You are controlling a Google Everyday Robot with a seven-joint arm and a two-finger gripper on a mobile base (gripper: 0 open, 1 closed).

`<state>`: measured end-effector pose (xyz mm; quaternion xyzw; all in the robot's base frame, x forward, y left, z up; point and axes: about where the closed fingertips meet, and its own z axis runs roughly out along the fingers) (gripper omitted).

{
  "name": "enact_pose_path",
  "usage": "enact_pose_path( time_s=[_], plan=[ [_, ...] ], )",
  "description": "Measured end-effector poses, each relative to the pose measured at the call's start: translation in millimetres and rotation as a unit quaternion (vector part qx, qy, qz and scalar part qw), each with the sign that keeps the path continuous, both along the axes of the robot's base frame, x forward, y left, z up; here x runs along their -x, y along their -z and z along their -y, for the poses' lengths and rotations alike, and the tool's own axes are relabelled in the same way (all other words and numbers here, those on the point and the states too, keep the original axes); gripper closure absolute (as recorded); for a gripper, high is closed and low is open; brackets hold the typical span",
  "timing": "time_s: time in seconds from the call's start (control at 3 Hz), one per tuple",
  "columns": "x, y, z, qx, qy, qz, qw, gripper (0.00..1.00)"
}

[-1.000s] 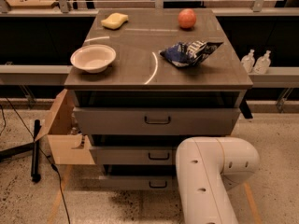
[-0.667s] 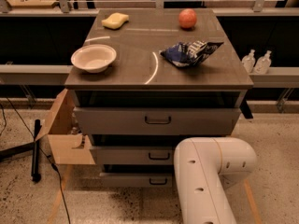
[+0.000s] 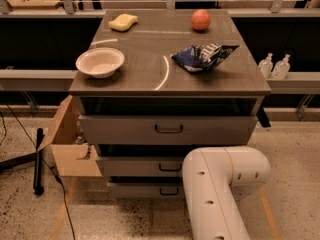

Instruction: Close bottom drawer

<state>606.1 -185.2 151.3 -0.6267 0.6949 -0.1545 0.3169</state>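
The bottom drawer [image 3: 142,189] is the lowest of three grey drawers in the cabinet, with a small dark handle [image 3: 169,191] at its centre. Its front stands slightly forward of the cabinet body, below the middle drawer [image 3: 137,167]. My white arm [image 3: 220,184] reaches in from the lower right and covers the right part of the two lower drawers. The gripper does not show; it is hidden behind this arm link or out of the picture.
The top drawer [image 3: 167,129] is also pulled out a little. On the cabinet top [image 3: 150,79] sit a white bowl [image 3: 100,62], a yellow sponge [image 3: 123,22], a red apple [image 3: 200,20] and a blue chip bag [image 3: 202,57]. An open cardboard box [image 3: 70,146] stands at the left, with a dark pole [image 3: 38,160] on the floor.
My white arm has shifted slightly to the left in front of the lower drawers. The bottom drawer has moved in a little; the other drawers and the things on top have not visibly moved.
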Motion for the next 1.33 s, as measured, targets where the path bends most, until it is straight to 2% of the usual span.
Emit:
enact_pose_path(
  time_s=[0.33,0.67,1.0,1.33],
  plan=[
    [-3.5,-1.7,2.3,0.008,-0.003,0.004,1.0000,1.00],
    [4.8,-7.6,3.1,-0.004,-0.014,-0.007,0.9999,1.00],
    [40.7,-34.4,10.4,-0.049,-0.019,-0.046,0.9976,1.00],
    [74.4,-71.7,13.4,-0.080,-0.022,-0.067,0.9943,1.00]
  ],
)
